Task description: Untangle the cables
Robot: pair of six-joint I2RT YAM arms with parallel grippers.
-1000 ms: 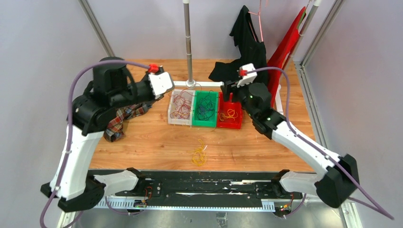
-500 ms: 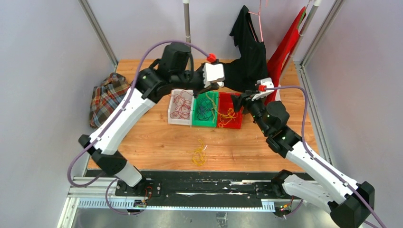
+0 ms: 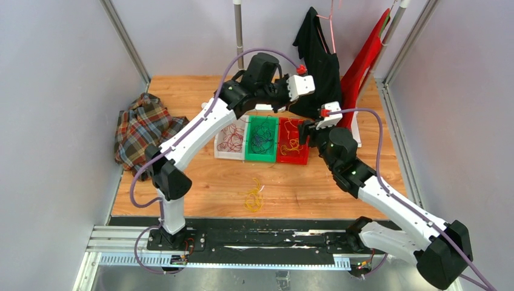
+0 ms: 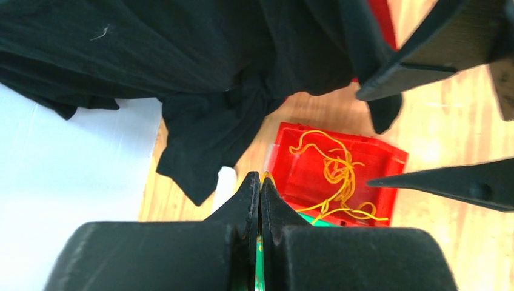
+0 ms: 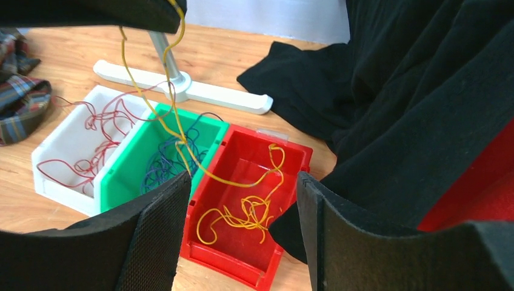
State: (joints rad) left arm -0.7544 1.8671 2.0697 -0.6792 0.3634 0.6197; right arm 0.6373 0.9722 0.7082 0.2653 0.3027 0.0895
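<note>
Three bins on the table (image 3: 200, 182) hold sorted colours: red cables (image 3: 230, 138) in the white bin (image 5: 60, 182), blue cables (image 3: 262, 140) in the green bin (image 5: 112, 182), yellow cables (image 3: 292, 145) in the red bin (image 5: 224, 267). One yellow strand (image 5: 179, 143), pinched in the clenched left pincer (image 4: 260, 179), trails down into the red bin, while the right pincer (image 5: 242, 179) gapes empty nearby. Seemingly outstanding: that strand and a loose yellow bunch (image 3: 253, 199) near the table's front.

No text, label, number or sign can be read — perhaps any is too small here.
</note>
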